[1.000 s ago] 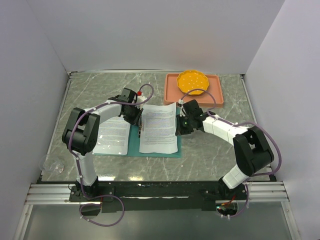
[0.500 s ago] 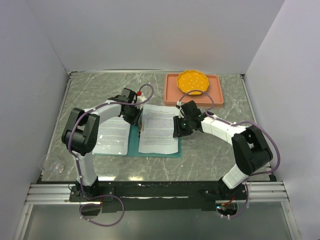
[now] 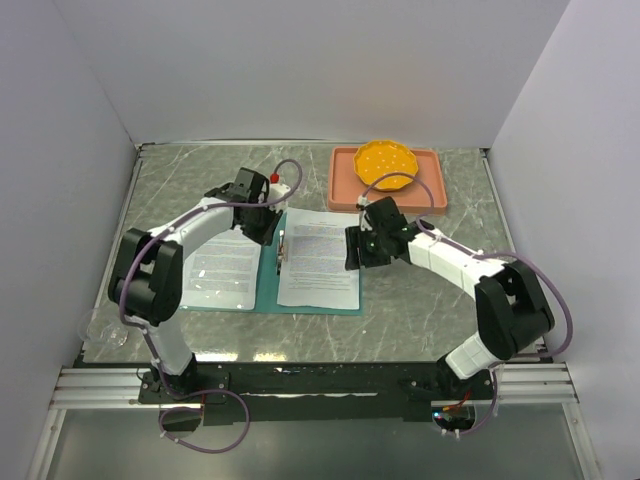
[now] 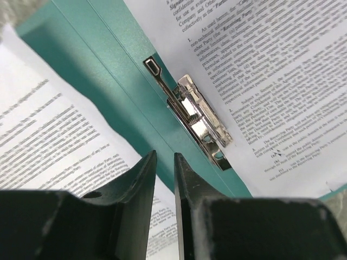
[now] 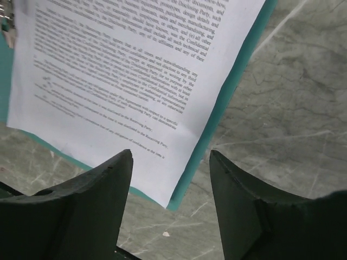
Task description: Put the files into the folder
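We judged the task partly done: one sheet (image 3: 318,258) lay on the open folder (image 3: 267,285) by its clip (image 4: 198,122), a second sheet (image 3: 222,272) overlapped its left edge, the left gripper (image 4: 164,157) was almost together on nothing, and the right gripper (image 5: 171,157) was spread apart.

An orange bowl (image 3: 386,160) was placed in a pink tray (image 3: 342,186) (at the far side of the marble table (image 3: 180,180)).
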{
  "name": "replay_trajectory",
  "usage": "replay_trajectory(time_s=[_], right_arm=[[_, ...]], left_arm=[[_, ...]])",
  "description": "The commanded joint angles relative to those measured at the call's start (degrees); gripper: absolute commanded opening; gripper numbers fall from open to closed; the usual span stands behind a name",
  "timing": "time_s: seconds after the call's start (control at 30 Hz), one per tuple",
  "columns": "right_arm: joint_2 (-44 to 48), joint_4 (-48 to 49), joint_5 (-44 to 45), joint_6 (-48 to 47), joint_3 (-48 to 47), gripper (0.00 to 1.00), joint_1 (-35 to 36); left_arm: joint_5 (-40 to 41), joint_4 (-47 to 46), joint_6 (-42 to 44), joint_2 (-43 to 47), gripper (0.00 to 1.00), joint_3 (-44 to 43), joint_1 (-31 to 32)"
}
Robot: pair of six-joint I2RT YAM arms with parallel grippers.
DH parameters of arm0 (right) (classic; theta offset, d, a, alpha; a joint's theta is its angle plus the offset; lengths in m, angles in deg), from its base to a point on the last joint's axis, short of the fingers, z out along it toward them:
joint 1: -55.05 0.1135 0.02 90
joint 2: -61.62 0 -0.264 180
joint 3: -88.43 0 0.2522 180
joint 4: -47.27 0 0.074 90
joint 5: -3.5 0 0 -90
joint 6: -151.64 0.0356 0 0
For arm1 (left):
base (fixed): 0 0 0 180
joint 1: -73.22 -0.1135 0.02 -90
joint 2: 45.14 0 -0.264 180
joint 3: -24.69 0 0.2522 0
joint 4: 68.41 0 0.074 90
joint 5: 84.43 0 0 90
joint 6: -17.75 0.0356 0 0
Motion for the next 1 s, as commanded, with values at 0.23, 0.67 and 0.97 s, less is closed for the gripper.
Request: replay_trajectory(time_s=[0.23,0.67,0.97], right_arm=[[-6.42,11.84,-12.87,5.15,-13.81,0.27,0.41],[-33.40,26.88,-26.85,18.16,-34.81,0.54,0.67],[-42.72,26.44,-27.73,20.53,-43.17,0.52,1.90]], left_arm=[[0.98,-1.09,1.84,3.51,0.27,1.53,-4.17],[1.15,-2.67,4.12,-0.97,0.27,3.03,-10.95],[1.42,-2.85,5.09,-2.82,0.27,4.61,-11.39]])
